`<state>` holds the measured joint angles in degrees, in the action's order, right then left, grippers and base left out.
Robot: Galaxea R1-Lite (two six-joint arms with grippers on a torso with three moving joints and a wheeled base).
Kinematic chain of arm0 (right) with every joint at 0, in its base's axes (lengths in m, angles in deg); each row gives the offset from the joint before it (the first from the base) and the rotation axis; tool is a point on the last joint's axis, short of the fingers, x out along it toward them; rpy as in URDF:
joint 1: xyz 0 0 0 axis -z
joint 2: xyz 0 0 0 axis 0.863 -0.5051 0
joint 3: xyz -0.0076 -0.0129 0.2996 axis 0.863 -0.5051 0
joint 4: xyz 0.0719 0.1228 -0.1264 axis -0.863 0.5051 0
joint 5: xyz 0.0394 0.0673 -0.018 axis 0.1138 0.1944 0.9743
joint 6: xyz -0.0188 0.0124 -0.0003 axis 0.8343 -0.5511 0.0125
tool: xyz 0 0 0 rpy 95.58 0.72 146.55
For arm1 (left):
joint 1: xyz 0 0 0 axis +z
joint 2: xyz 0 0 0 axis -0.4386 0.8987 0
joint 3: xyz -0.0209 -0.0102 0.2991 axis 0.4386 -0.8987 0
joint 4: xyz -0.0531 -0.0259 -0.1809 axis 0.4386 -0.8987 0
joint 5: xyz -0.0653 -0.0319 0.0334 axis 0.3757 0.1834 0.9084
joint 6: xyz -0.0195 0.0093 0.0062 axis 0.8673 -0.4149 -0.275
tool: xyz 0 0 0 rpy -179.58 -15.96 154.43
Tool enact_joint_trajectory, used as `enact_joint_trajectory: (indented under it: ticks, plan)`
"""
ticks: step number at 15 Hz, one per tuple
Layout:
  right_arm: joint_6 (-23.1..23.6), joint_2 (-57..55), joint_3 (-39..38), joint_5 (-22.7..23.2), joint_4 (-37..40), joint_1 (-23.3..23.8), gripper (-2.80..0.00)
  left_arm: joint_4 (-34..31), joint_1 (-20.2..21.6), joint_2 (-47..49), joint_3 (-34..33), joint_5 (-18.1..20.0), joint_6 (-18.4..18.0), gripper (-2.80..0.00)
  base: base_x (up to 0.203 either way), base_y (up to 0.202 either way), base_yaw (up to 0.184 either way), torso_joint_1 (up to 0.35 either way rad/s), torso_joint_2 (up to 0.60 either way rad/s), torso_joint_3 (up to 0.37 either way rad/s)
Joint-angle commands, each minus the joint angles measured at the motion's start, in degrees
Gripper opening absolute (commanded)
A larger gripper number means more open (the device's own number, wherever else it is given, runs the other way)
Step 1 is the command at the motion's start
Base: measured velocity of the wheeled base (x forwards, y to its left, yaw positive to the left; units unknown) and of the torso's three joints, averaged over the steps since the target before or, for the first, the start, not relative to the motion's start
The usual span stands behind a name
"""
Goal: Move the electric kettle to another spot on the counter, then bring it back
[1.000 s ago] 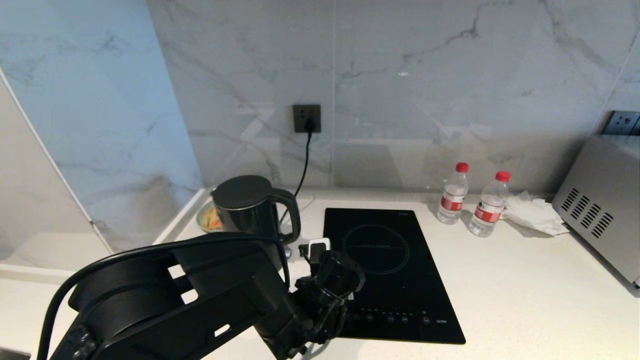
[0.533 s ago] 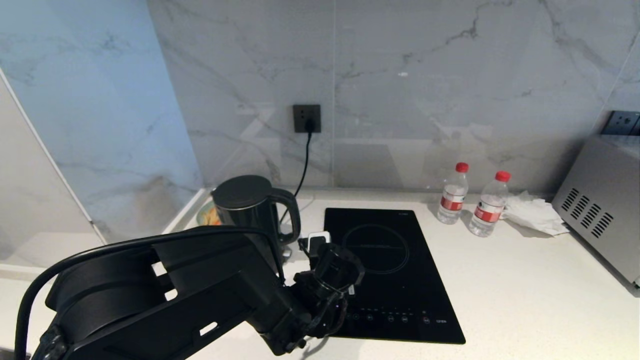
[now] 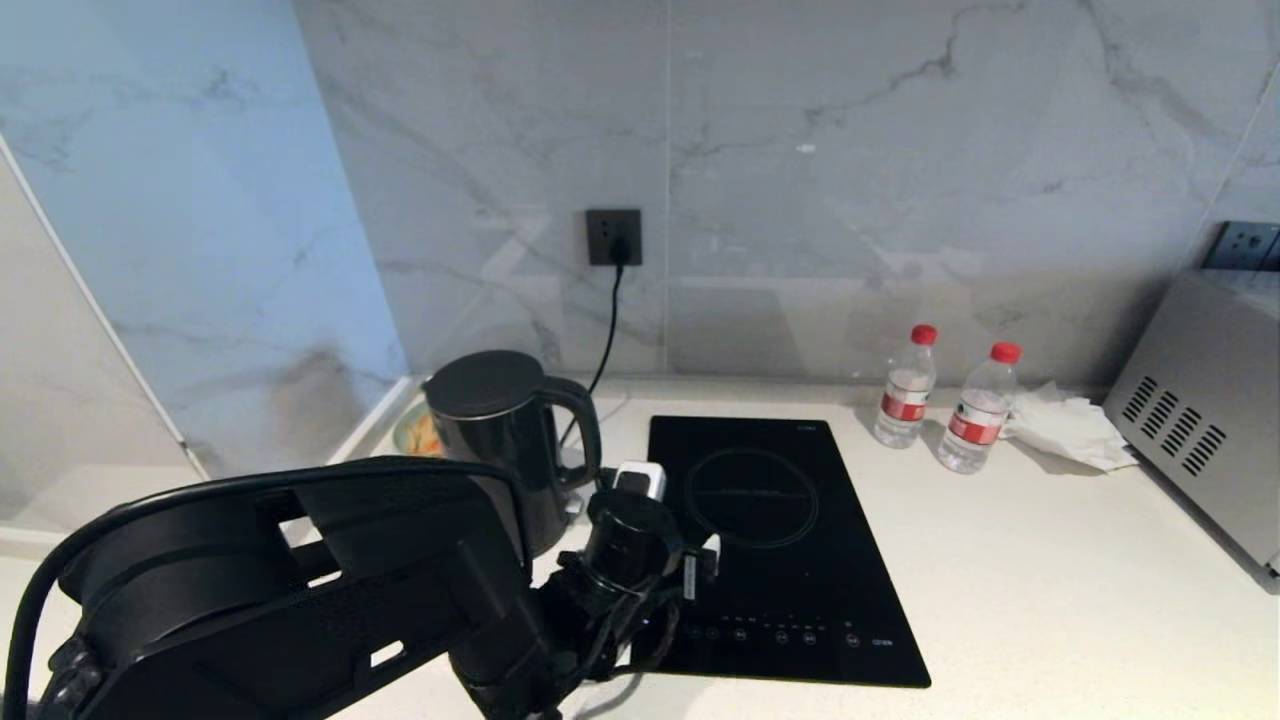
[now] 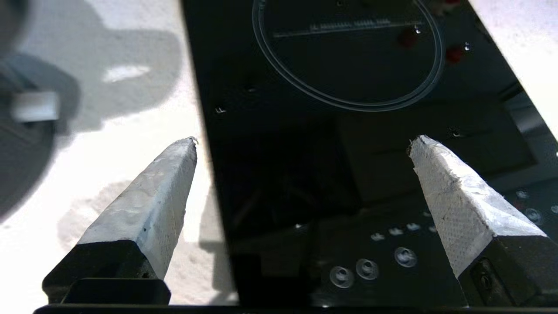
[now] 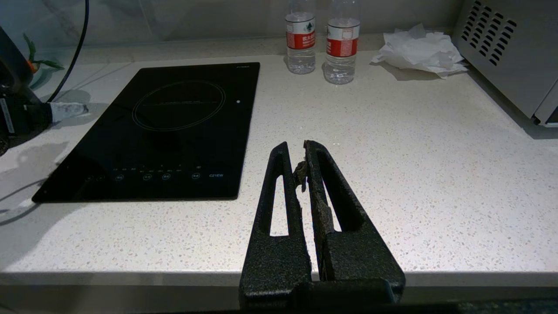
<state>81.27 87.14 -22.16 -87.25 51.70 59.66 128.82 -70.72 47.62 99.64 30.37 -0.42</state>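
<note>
The black electric kettle [image 3: 495, 430] stands upright at the back left of the white counter [image 3: 1050, 600], its loop handle [image 3: 590, 430] facing the induction hob [image 3: 790, 560]. My left gripper [image 3: 673, 516] hovers just in front and to the right of that handle, apart from it. In the left wrist view the left gripper [image 4: 303, 141] is open and empty, one padded finger [image 4: 148, 196] over the counter and the other over the hob's left part. My right gripper [image 5: 296, 148] is shut and empty, parked well above the counter's front edge.
Two red-capped water bottles [image 3: 905, 390] [image 3: 975, 410] and a crumpled tissue [image 3: 1065, 425] sit at the back right beside a metal appliance [image 3: 1200, 410]. A black cord [image 3: 603, 340] runs from the wall socket [image 3: 613, 237] down behind the kettle. A small dish [image 3: 418, 435] lies behind the kettle.
My left arm has raised the open gripper a little, and the wrist has rolled. The kettle has not moved.
</note>
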Motion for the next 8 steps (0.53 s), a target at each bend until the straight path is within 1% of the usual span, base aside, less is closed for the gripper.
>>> enact_joint_trajectory:
  ticks: [1, 3, 4, 6, 8]
  plan:
    - [0.0, 0.0, 0.0, 0.0, 0.0, 0.0, -2.8, 0.36, 0.78, 0.5, -0.01, 0.84, 1.97, 0.0, 0.0, 0.0, 0.0, 0.0, 0.0, 0.0]
    - [0.0, 0.0, 0.0, 0.0, 0.0, 0.0, -2.8, 0.32, 1.72, 0.29, 0.16, 5.8, 2.44, 0.0, 0.0, 0.0, 0.0, 0.0, 0.0, 0.0]
    - [0.0, 0.0, 0.0, 0.0, 0.0, 0.0, -2.8, 0.32, 1.98, 0.26, 0.15, 7.58, 2.46, 0.0, 0.0, 0.0, 0.0, 0.0, 0.0, 0.0]
    - [0.0, 0.0, 0.0, 0.0, 0.0, 0.0, -2.8, 0.32, 1.99, 0.84, -0.11, 9.33, 2.46, 0.0, 0.0, 0.0, 0.0, 0.0, 0.0, 0.0]
    - [0.0, 0.0, 0.0, 0.0, 0.0, 0.0, -2.8, 0.32, 1.99, 1.21, 0.33, 9.36, 2.37, 0.0, 0.0, 0.0, 0.0, 0.0, 0.0, 0.0]
